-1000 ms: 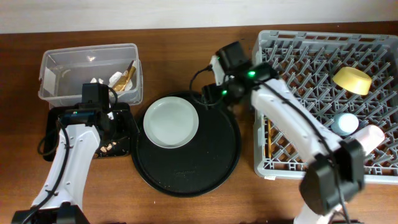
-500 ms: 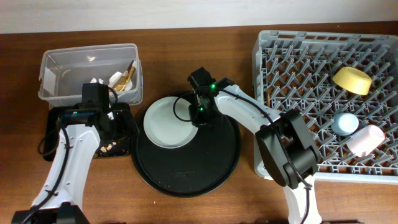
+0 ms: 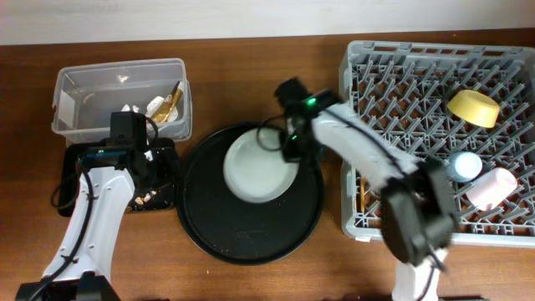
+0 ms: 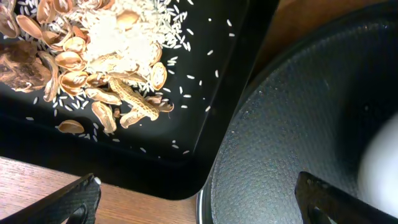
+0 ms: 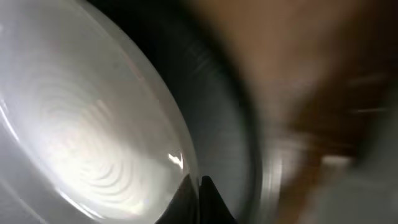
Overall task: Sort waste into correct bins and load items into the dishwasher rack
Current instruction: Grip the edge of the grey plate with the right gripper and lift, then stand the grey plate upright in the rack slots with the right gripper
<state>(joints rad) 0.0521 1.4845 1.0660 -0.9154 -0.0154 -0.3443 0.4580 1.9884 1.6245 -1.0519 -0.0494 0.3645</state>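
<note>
A wooden surface (image 3: 251, 58) seen from above. A large grey dishwasher rack (image 3: 435, 125) fills the right edge, holding a small yellow bowl (image 3: 473, 107), a light blue cup (image 3: 464, 165) and a pink cup (image 3: 491, 188) along its right side.

A large round black tray (image 3: 251, 234) sits at the centre. A pale grey-green plate (image 3: 261, 167) is held above it, right of the tray's middle. The right hand (image 3: 292, 150) is at the plate's far-right rim, and its wrist view, though blurred, shows the fingers pinched together on that rim.

In the far-left corner a clear plastic tub (image 3: 84, 100) holds crumpled white paper (image 3: 157, 105) and a gold foil wrapper (image 3: 173, 99). Just in front of it, a shallow black tray (image 3: 167, 150) holds peanut shells and rice (image 4: 112, 74). The left hand (image 4: 198, 186) hovers over that tray's corner, fingers spread wide, grasping nothing.
</note>
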